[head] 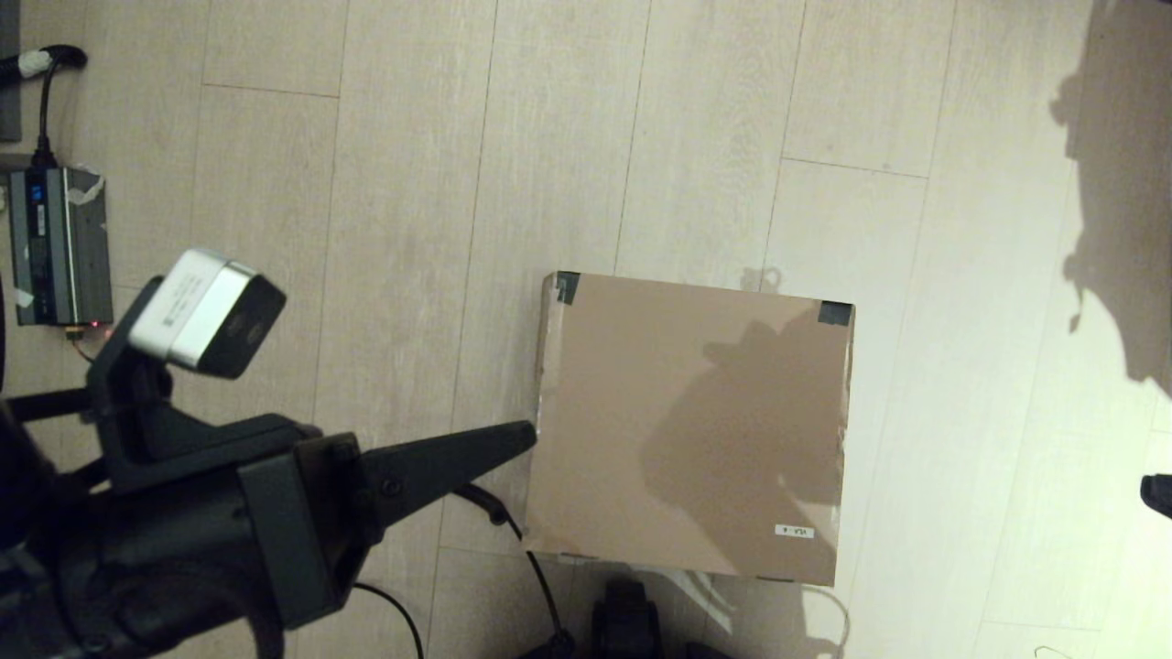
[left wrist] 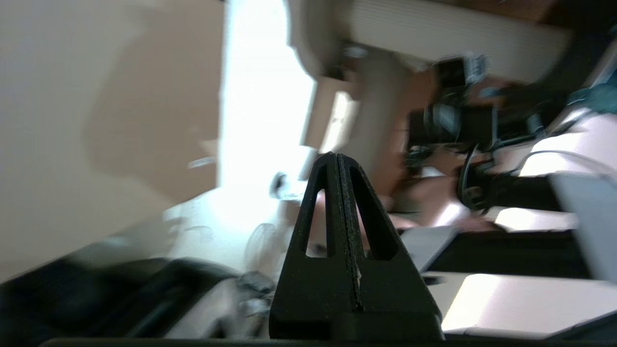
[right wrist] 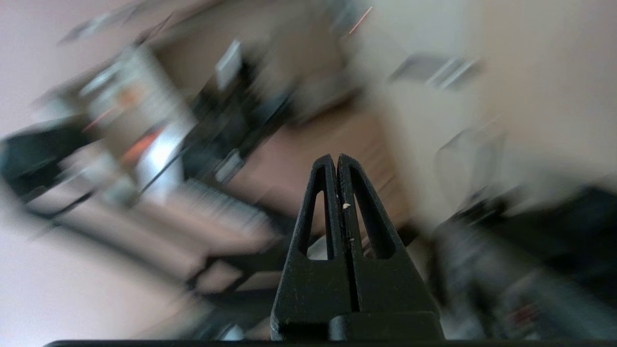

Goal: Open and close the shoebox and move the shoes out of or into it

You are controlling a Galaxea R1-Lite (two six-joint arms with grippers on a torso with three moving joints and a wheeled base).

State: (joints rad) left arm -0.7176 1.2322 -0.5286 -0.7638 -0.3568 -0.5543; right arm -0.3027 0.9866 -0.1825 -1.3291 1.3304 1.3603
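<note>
The brown cardboard shoebox (head: 691, 426) lies on the floor with its lid down, black tape on its two far corners and a small white label near its front right corner. The shoes are out of view. My left gripper (head: 524, 434) is shut with nothing in it; its tip is right at the box's left edge, about halfway along it. In the left wrist view the left gripper (left wrist: 336, 155) points past the box lid (left wrist: 120, 96). My right gripper (right wrist: 336, 156) is shut and empty; only a dark tip (head: 1156, 494) shows at the head view's right border.
Pale wood floor (head: 641, 137) surrounds the box. A grey power unit (head: 57, 245) with a black cable lies at the far left. Black cables (head: 531, 558) run on the floor by the box's front left corner, and the robot's base (head: 627, 618) sits just before the box.
</note>
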